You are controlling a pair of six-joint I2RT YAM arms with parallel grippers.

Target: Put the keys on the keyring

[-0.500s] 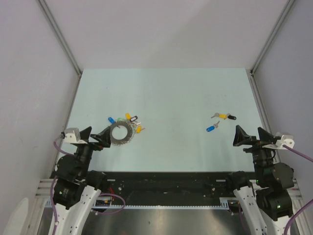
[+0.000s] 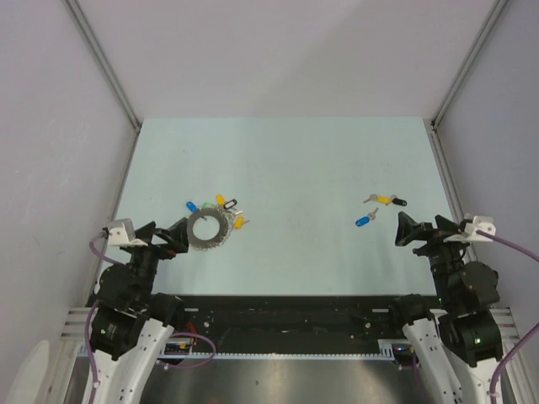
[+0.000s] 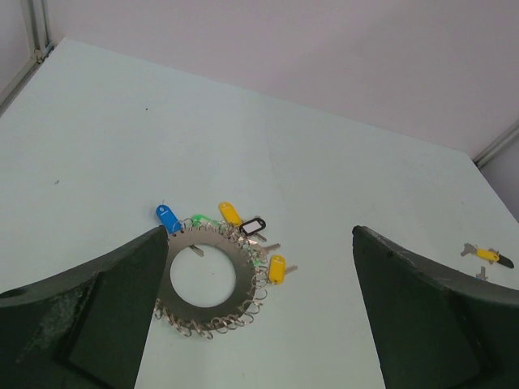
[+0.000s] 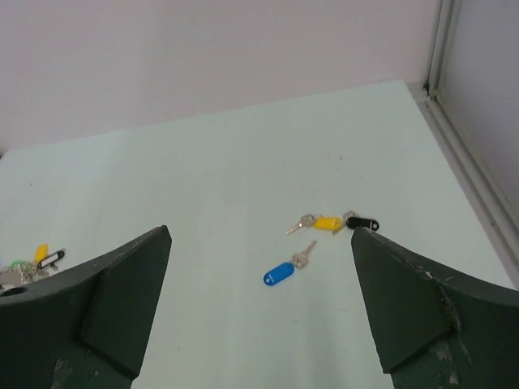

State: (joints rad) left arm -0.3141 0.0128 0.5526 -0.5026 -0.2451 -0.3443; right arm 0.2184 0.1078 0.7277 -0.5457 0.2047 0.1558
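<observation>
The grey keyring [image 2: 208, 228] lies flat on the table at the left, with blue, green, yellow and black keys fanned along its far and right edge. In the left wrist view the keyring [image 3: 207, 279] sits low between the fingers, close to the left finger [image 3: 97, 316]. My left gripper [image 2: 164, 236] is open and empty just left of the ring. Three loose keys lie at the right: blue [image 2: 363, 220], yellow [image 2: 381, 199] and black [image 2: 398, 202]. My right gripper [image 2: 428, 231] is open and empty, to the near right of them. The right wrist view shows the blue key [image 4: 280, 274], the yellow key [image 4: 328, 223] and the black key [image 4: 362, 223].
The pale table [image 2: 295, 160] is enclosed by grey walls with metal corner posts [image 2: 101, 63]. The black base rail [image 2: 278, 316] runs along the near edge between the arm bases.
My right gripper has moved a little left toward the loose keys. My left gripper has shifted slightly. The keys and keyring have not moved.
</observation>
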